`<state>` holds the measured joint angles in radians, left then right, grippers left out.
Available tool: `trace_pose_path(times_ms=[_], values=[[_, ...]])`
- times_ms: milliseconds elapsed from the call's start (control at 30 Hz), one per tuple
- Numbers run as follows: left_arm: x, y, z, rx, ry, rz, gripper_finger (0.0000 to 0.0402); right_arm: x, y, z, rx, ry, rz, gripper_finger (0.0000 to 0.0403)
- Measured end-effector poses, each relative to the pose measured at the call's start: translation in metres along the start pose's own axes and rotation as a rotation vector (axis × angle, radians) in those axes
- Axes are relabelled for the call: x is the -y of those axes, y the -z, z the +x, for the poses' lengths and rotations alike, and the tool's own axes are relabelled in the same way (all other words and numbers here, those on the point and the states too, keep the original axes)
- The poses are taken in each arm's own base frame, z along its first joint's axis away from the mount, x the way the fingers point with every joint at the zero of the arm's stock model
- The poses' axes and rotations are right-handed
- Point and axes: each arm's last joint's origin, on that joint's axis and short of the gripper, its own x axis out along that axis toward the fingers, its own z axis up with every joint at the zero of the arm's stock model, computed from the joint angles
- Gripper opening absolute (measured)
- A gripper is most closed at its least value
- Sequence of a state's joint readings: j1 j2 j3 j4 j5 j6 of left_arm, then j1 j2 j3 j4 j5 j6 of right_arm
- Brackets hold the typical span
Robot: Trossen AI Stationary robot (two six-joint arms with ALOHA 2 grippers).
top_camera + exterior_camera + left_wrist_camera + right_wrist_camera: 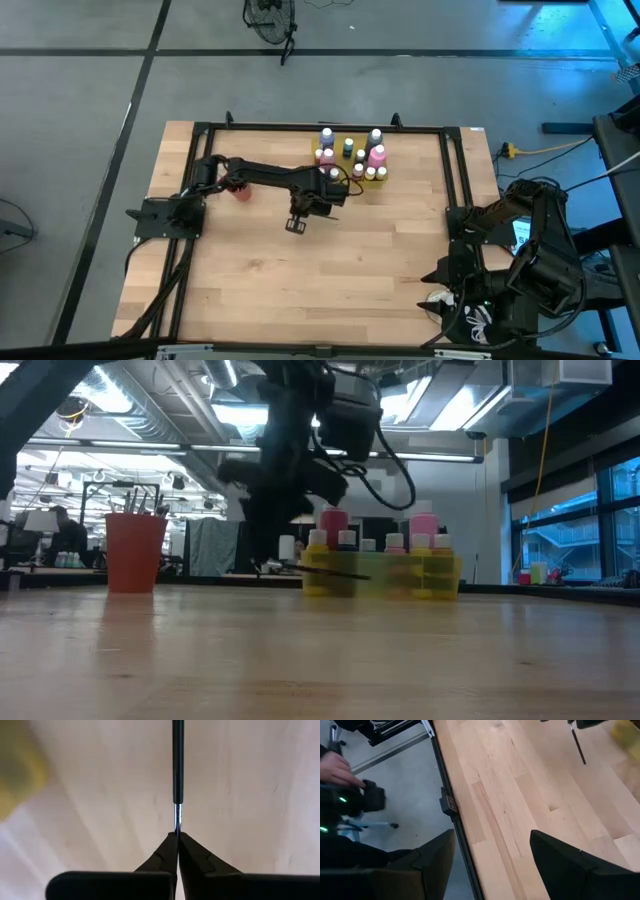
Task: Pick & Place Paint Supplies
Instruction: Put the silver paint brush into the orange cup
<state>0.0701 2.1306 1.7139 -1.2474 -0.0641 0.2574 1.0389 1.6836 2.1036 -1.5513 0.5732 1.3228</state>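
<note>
My left gripper (177,840) is shut on a thin paintbrush (178,760) with a dark handle. It points down over the middle of the table (300,290), just in front of the yellow tray (352,158). The low view shows the paintbrush (335,572) as a dark line in front of that tray (440,575). Several white-capped paint bottles (376,155), pink and others, stand upright in the tray. My right gripper (490,855) hangs open, high over the table's right edge, with nothing between its fingers. My left gripper pinches the paintbrush between its two fingertips at the shiny metal band (177,820) where the dark handle ends. The fingers come from above, pointing down, and lie across the brush. The brush is lifted clear of the table, its handle reaching out sideways, nearly level.
A red cup (135,550) stands at the table's left, partly under my left arm (260,175) in the high view. A black frame (462,170) runs round the table. Beyond the table's edge a person's hand (335,770) holds a black device. Bare wood lies toward the near edge.
</note>
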Motion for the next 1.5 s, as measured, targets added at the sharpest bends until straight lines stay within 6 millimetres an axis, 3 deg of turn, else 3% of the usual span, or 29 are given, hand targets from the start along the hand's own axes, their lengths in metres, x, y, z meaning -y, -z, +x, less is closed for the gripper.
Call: trace_pose_path(times_ms=[100, 300, 467, 667, 800, 900, 1167, 1333, 1500], values=[[0.008, 0.01, -0.015, -0.039, -0.042, 0.003, 0.0002, 0.0, 0.0, 0.0, 0.0, 0.0, -0.014, 0.0261], [0.035, 0.051, -0.064, -0.175, -0.134, 0.012, 0.0002, 0.0, -0.001, 0.001, 0.004, 0.002, -0.066, 0.0261], [0.059, 0.08, -0.113, -0.011, -0.216, -0.003, 0.0002, 0.002, -0.008, 0.004, 0.012, 0.017, -0.14, 0.0261], [0.065, 0.099, -0.136, 0.073, -0.345, -0.064, 0.0002, 0.006, -0.018, 0.01, 0.021, 0.04, -0.248, 0.0261], [0.056, 0.106, -0.143, 0.098, -0.396, -0.085, 0.0001, 0.008, -0.025, 0.015, 0.028, 0.056, -0.29, 0.0261], [0.045, 0.123, -0.152, 0.119, -0.434, -0.118, 0.0002, 0.009, -0.031, 0.018, 0.037, 0.06, -0.315, 0.0261], [0.028, 0.197, -0.146, 0.053, -0.544, -0.141, 0.0002, 0.014, -0.045, 0.025, 0.056, 0.078, -0.3, 0.0261], [0.028, 0.236, -0.14, -0.032, -0.691, -0.038, 0.0002, 0.019, -0.058, 0.032, 0.076, 0.096, -0.248, 0.0261], [0.029, 0.26, -0.151, -0.145, -0.866, 0.148, 0.0002, 0.025, -0.077, 0.041, 0.106, 0.093, -0.186, 0.0261]])
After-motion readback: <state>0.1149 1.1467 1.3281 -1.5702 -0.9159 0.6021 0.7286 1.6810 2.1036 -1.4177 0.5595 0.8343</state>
